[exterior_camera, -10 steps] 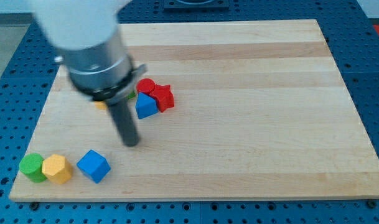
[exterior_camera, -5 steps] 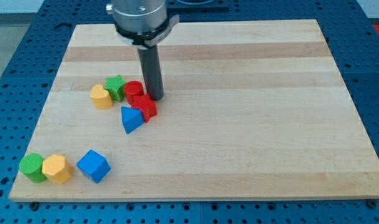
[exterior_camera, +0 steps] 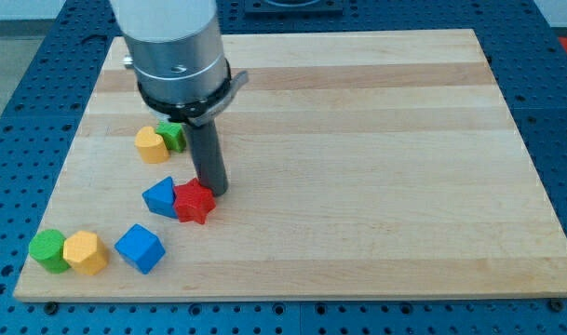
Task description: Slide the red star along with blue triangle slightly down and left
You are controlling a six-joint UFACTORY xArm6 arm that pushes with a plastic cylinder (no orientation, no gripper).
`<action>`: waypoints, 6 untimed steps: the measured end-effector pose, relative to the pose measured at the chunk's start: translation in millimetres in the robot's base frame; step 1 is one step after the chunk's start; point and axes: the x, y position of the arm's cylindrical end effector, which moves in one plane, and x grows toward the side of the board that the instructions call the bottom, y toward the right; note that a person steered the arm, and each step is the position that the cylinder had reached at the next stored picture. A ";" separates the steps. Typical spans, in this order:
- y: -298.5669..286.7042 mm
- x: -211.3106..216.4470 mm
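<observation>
Left of centre on the wooden surface [exterior_camera: 376, 140], my tip [exterior_camera: 214, 190] is seen just above the red star [exterior_camera: 194, 202], touching its upper edge; no jaws are fitted. The blue triangle [exterior_camera: 160, 197] is set against the star's left side.

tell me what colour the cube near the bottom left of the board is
Blue: the cube shows clearly in the camera view.
</observation>
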 end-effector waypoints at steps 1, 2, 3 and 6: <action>-12.7 -3.3; -13.1 -4.9; -25.6 -4.9; -14.5 -8.9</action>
